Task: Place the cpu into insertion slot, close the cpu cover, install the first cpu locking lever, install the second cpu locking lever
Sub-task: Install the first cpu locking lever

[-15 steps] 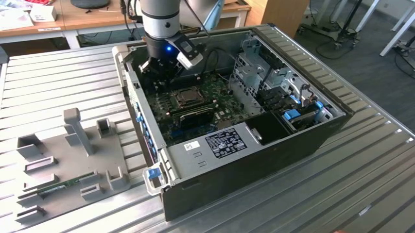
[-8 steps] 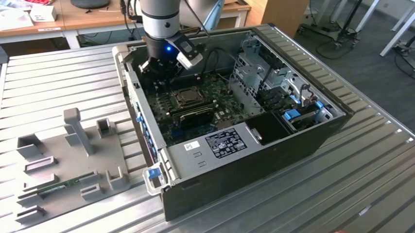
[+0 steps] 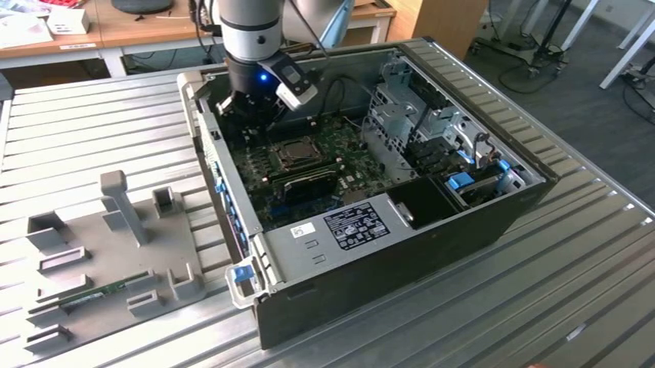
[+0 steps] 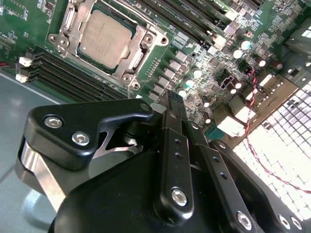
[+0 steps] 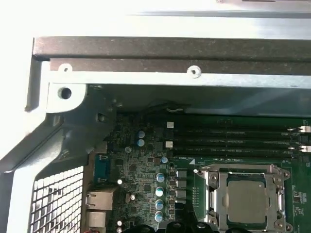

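It was a robotics lab or workshop set in an office-like room. A robot arm [image 3: 251, 38] stood over an open computer case [image 3: 409, 230] on a ribbed metal table [image 3: 92, 130], with the motherboard [image 4: 204, 63] and the cpu [image 4: 104, 39] exposed. A grey parts fixture [image 3: 113, 253] lay at the exterior view's left. Wooden desks [image 3: 133, 31] stood at the far side, and the grey floor [image 3: 584, 100] showed at the far right.

Silver-grey arm [image 3: 245, 19] with black band at top centre of the exterior view, blue light [image 3: 264, 77] on black wrist, white camera box [image 3: 299, 86], matte black gripper [image 4: 171, 104] with silver hex screws [image 4: 80, 139].
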Motion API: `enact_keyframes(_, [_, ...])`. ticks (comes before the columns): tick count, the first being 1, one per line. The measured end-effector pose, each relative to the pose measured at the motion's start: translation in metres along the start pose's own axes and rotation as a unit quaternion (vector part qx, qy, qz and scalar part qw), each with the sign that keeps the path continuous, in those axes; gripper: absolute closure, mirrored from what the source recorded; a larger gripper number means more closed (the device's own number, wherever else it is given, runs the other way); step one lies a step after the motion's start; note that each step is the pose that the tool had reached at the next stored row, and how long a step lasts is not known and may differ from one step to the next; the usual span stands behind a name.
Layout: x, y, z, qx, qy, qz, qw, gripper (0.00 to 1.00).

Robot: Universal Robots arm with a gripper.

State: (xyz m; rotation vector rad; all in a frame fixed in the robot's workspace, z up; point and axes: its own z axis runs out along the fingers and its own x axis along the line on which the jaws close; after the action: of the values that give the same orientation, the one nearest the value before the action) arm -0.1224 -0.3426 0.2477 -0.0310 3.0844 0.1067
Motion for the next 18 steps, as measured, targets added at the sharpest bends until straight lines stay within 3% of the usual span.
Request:
enact_keyframes(1, [0.0005, 0.0, -0.0001, -0.0018, -0.0001, 0.0, 1.0, 0.89])
enact_keyframes(4, [0.0013, 0.0, -0.0001, -0.0114, -0.001, 0.001, 0.99993, 0.89])
enact_keyframes(7, [0.0018, 0.0, -0.0001, -0.0169, -0.0013, 0.001, 0.99986, 0.89])
enact_keyframes(13, [0.0017, 0.0003, -0.004, -0.0226, -0.0016, 0.001, 0.99974, 0.89])
enact_keyframes(18, [0.0014, 0.0006, -0.0081, -0.0245, -0.0021, 0.001, 0.9997, 0.89])
